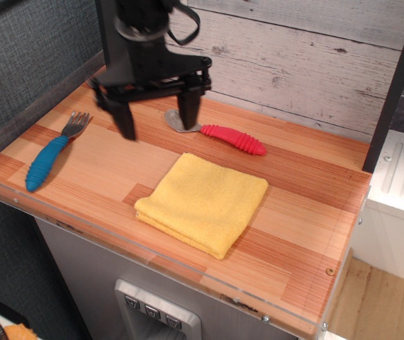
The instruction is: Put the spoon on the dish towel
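Observation:
The spoon (232,137) lies on the wooden counter near the back wall, red ribbed handle pointing right, its metal bowl partly hidden behind my right finger. The yellow dish towel (203,202) lies folded in the middle of the counter, in front of the spoon. My gripper (157,122) hangs open and empty above the counter, just left of the spoon's bowl. Its right finger (189,110) stands over the bowl and its left finger (125,120) is well to the left.
A blue-handled fork (50,154) lies at the left end of the counter. A dark post (395,81) stands at the back right. The wood-plank wall (294,57) runs behind. The counter's front edge has a clear plastic lip (152,261).

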Available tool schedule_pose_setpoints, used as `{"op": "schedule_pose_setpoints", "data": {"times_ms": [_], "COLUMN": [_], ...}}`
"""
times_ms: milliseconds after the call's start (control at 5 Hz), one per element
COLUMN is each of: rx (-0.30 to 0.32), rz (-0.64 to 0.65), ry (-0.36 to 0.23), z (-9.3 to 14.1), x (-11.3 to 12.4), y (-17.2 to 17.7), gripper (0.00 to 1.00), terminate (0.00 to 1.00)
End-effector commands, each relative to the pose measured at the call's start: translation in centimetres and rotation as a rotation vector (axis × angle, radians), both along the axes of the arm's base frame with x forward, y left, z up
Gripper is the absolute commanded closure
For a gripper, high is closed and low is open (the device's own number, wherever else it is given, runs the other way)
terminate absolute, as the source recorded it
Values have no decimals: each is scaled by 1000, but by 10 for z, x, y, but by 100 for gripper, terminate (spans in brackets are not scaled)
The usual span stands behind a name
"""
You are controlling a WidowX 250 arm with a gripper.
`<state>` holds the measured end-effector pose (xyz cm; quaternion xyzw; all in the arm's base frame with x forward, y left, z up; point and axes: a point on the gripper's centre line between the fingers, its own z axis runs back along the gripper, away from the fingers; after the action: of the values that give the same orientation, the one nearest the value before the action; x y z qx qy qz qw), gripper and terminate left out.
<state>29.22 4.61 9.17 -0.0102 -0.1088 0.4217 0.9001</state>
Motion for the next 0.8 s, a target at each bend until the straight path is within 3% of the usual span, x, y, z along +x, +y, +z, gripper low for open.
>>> {"op": "schedule_pose_setpoints", "data": {"times_ms": [0, 600], "rx": [-63, -66], "rz": [207, 389], "ry": [-78, -1], "z": [-9, -30], "x": [45, 77], "y": [-3, -6], "gripper": [0, 0], "terminate": [0, 0]}}
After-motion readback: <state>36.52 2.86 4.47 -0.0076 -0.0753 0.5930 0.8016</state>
